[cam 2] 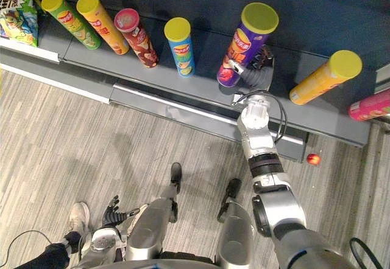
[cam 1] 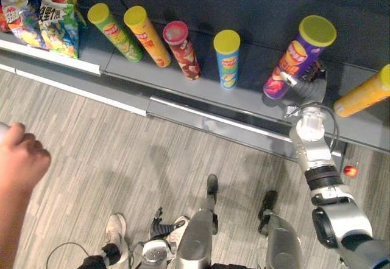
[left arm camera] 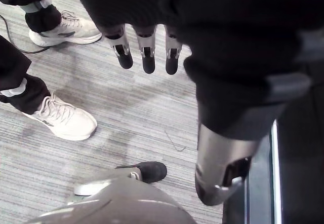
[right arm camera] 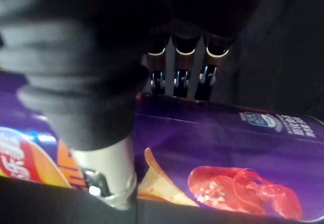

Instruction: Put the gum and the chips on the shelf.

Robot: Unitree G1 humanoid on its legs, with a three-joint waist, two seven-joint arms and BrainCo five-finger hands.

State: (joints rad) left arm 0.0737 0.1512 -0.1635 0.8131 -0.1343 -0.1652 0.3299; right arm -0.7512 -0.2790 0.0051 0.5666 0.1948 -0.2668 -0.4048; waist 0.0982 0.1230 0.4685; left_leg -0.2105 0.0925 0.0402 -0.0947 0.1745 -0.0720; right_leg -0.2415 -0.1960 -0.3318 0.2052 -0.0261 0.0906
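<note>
Just above the shelf (cam 2: 201,87), my right hand (cam 2: 258,66) is wrapped round the purple chips can (cam 2: 247,38) low down; probably light, slick, easily dented.

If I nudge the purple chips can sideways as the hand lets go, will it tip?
Probably tippy: the purple can is tall and narrow, held upright just above the shelf. Its smooth round wall may slip in the right hand and would roll if it fell.

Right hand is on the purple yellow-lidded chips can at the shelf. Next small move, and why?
Probably lower the can onto the shelf before opening the right hand: the purple yellow-lidded chips can seems to be held upright just above the grey shelf, with thumb and fingers round it.
</note>
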